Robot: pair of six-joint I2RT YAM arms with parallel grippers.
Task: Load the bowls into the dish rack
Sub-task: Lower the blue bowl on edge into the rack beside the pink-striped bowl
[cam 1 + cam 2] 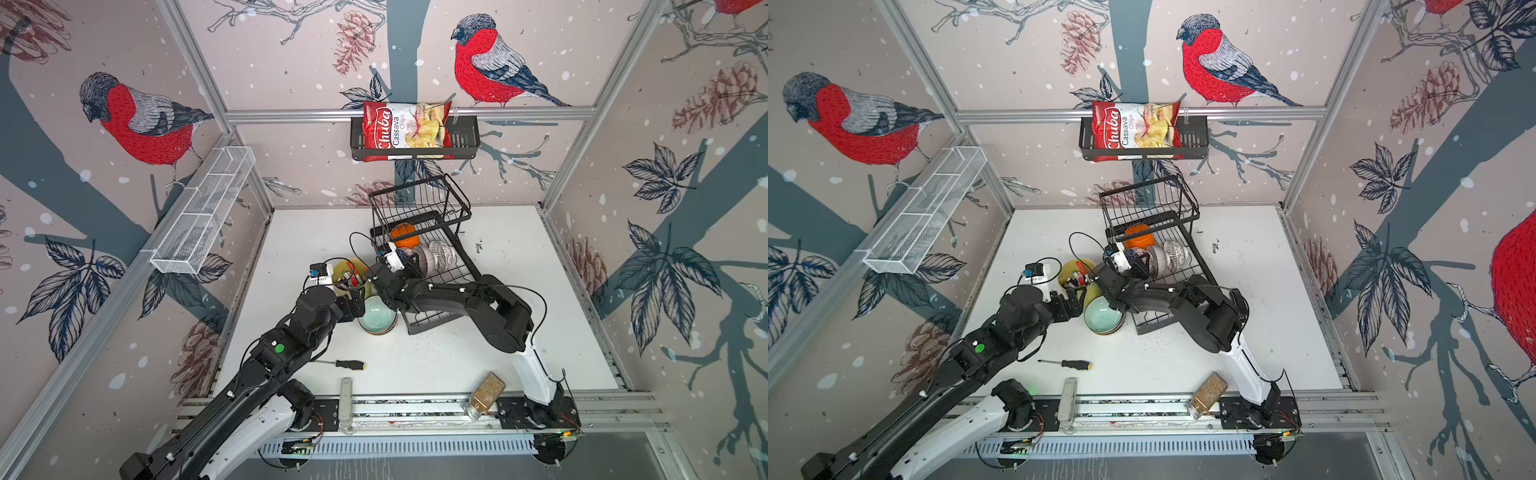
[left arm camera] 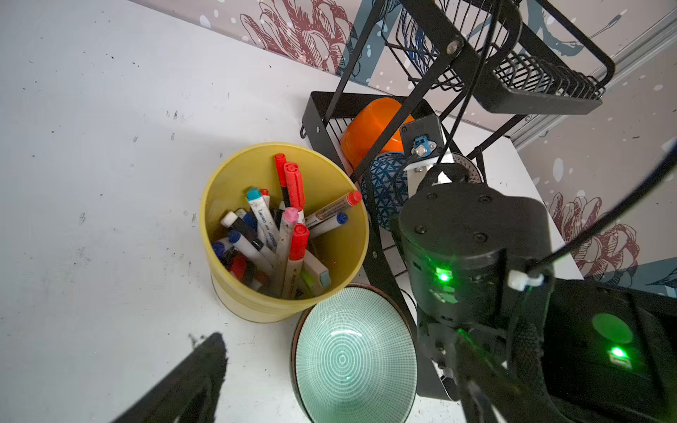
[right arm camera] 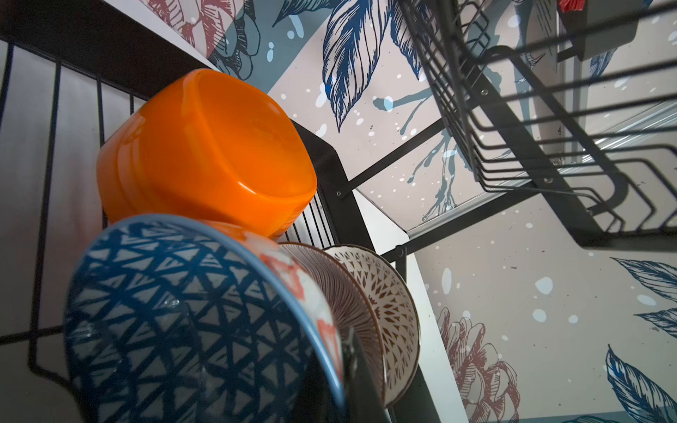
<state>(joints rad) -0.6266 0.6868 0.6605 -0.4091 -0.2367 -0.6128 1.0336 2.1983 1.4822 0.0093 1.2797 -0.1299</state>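
Right hand (image 1: 410, 264), closed on the rim of the blue-red bowl (image 3: 190, 315), holds it in the dish rack (image 2: 542, 102) lower tray, beside the upturned orange bowl (image 3: 205, 146); left hand (image 1: 360, 302), wide open, hovers by the teal bowl (image 1: 376, 318) on the surface (image 1: 519, 249) just outside the rack.

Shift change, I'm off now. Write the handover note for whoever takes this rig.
Left gripper: open, empty, beside the teal bowl.
Right gripper: shut on the blue bowl at its rim, in the lower tray of the rack.
Done: orange bowl, striped bowl and lattice bowl sit in that tray.
Left: release the blue bowl, then load the teal bowl, now on the table by the rack.
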